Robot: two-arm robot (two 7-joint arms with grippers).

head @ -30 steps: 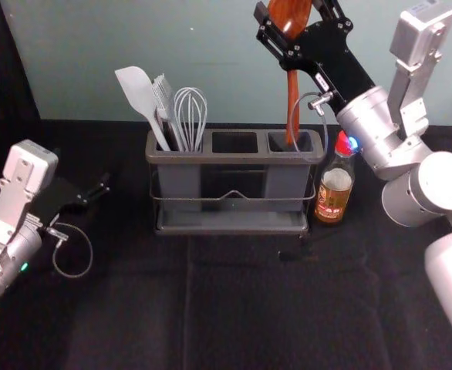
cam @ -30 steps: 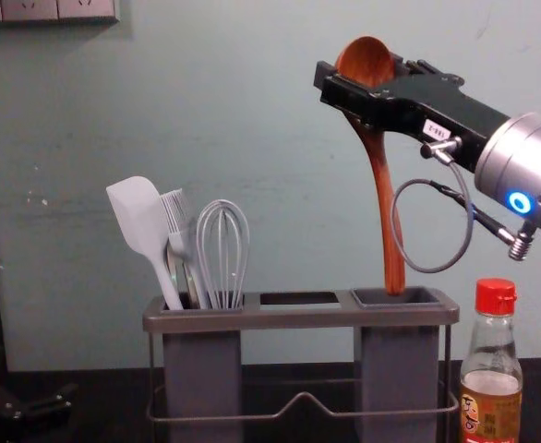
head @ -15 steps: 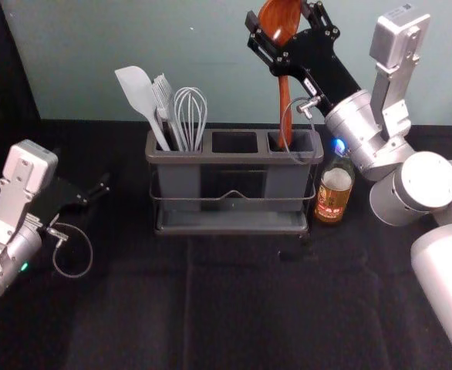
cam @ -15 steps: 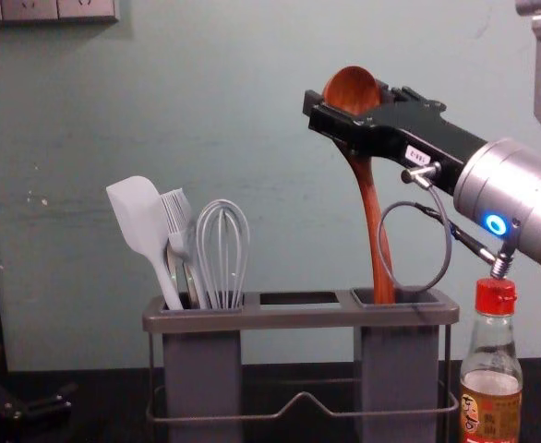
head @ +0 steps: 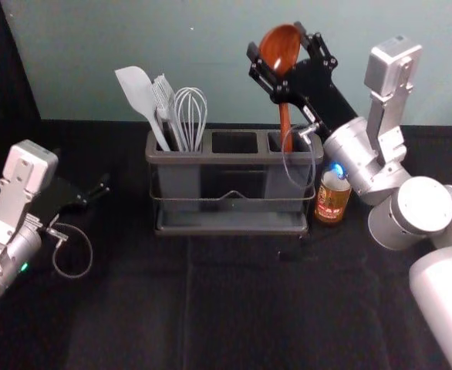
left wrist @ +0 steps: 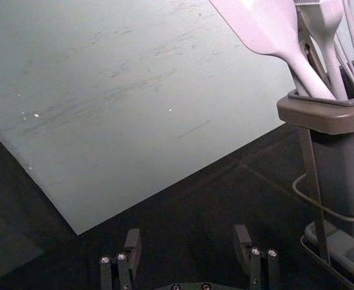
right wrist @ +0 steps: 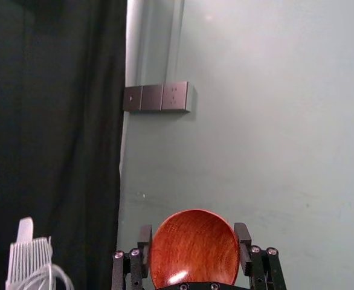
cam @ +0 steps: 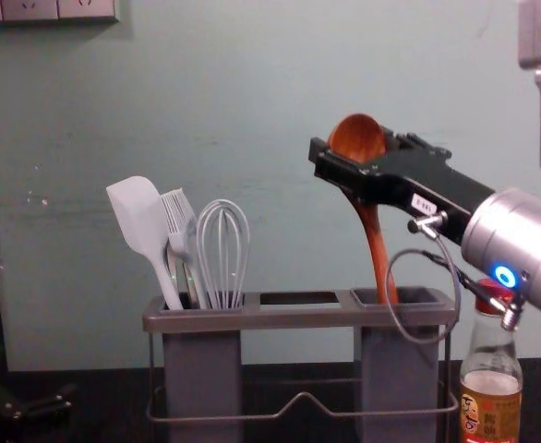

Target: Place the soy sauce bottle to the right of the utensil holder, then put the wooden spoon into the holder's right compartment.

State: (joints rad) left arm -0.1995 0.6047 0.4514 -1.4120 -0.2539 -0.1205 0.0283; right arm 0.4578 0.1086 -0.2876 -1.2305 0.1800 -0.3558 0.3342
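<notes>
Wooden spoon (cam: 356,138): bowl up, slightly tilted, lower handle end in the holder's right compartment (cam: 398,378)
Right gripper (head: 276,38): above the holder's R side, part open, fingertips touching both sides of the bowl, so pretty much got it gripped
Soy sauce bottle (cam: 492,406): upright, just to the R of the utensil holder (cam: 298,317), cap partly behind R arm hardware in chest view
Left gripper (head: 105,185): parked L of the holder, spread wide, holding nothing
Left compartment (cam: 201,378): spatula (cam: 139,217), brush (cam: 180,221) + whisk (cam: 222,254), all standing w/ heads up, fwiw
</notes>
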